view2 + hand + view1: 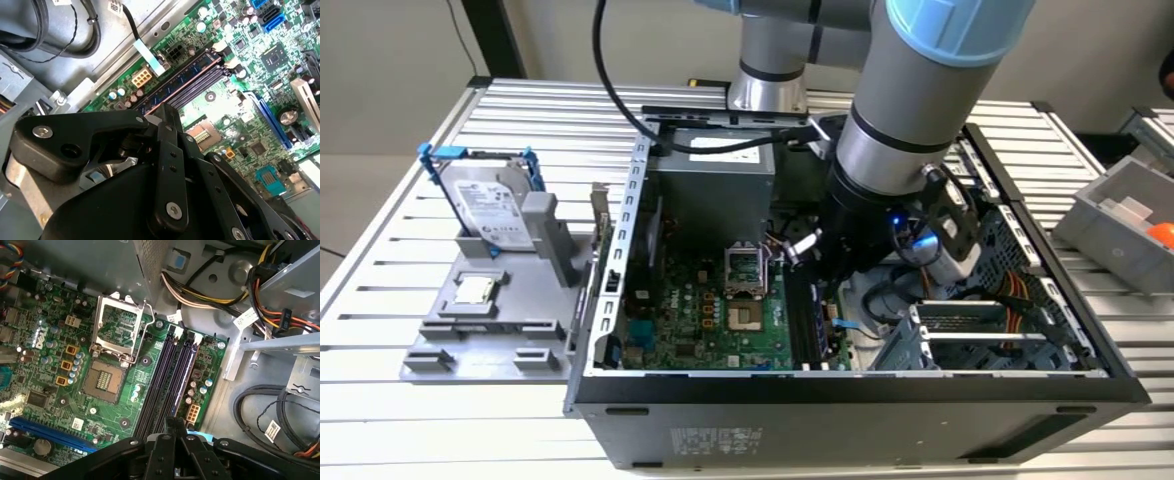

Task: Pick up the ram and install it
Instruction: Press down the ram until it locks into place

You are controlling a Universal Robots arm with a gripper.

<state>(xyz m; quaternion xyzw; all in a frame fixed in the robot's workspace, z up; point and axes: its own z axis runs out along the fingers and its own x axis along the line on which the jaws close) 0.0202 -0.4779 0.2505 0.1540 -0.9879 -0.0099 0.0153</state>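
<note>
The ram [185, 75] is a thin greenish-blue stick with dark chips. It stands on edge in one of the long dark memory slots [167, 375] on the green motherboard [50, 340] and shows edge-on as a reddish line [188, 367] in the first wrist view. My gripper [166, 111] is low inside the open computer case [854, 385]. Its black fingers are drawn together at the near end of the ram [176, 421], shut on it. In the exterior view the arm [894, 150] reaches down into the case over the slots.
An empty CPU socket [105, 380] with its frame [120, 330] raised lies beside the slots. Cable bundles [280, 410] and a metal drive cage [974, 330] crowd the other side. Outside the case, a grey holder [440, 350] carries a hard drive [494, 200] and a small CPU chip [478, 290].
</note>
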